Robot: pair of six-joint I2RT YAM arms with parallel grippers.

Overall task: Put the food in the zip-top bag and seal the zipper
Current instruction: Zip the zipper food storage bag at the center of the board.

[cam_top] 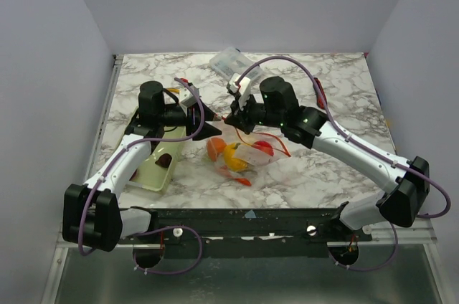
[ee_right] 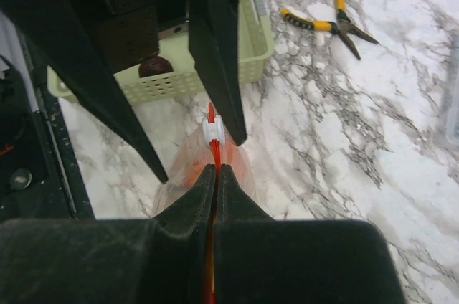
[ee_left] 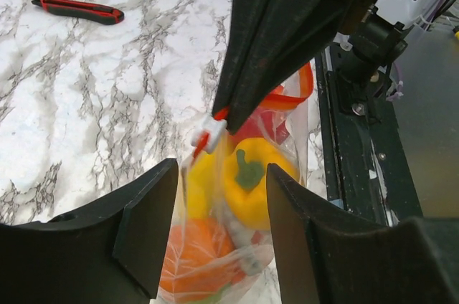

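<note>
The clear zip-top bag (cam_top: pixel 247 157) hangs lifted above the middle of the table, with the food inside: a yellow pepper (ee_left: pixel 247 182), an orange (ee_left: pixel 197 254) and a red tomato (cam_top: pixel 264 148). My right gripper (ee_right: pixel 216 169) is shut on the red-orange zipper (ee_right: pixel 212 114), just behind its white slider (ee_right: pixel 214 130). My left gripper (ee_left: pixel 222 168) is open. Its fingers (ee_right: pixel 219 53) straddle the bag's top end by the slider, and nothing is pinched between them. In the top view the left gripper (cam_top: pixel 212 132) and the right gripper (cam_top: pixel 233 121) meet tip to tip over the bag's mouth.
A pale green mesh basket (cam_top: pixel 154 168) lies at the left under my left arm. Yellow-handled pliers (ee_right: pixel 326 21) lie beyond it. A rigid clear lidded box (cam_top: pixel 229 60) sits at the back. A red utility knife (ee_left: pixel 79 10) lies on the marble at the right.
</note>
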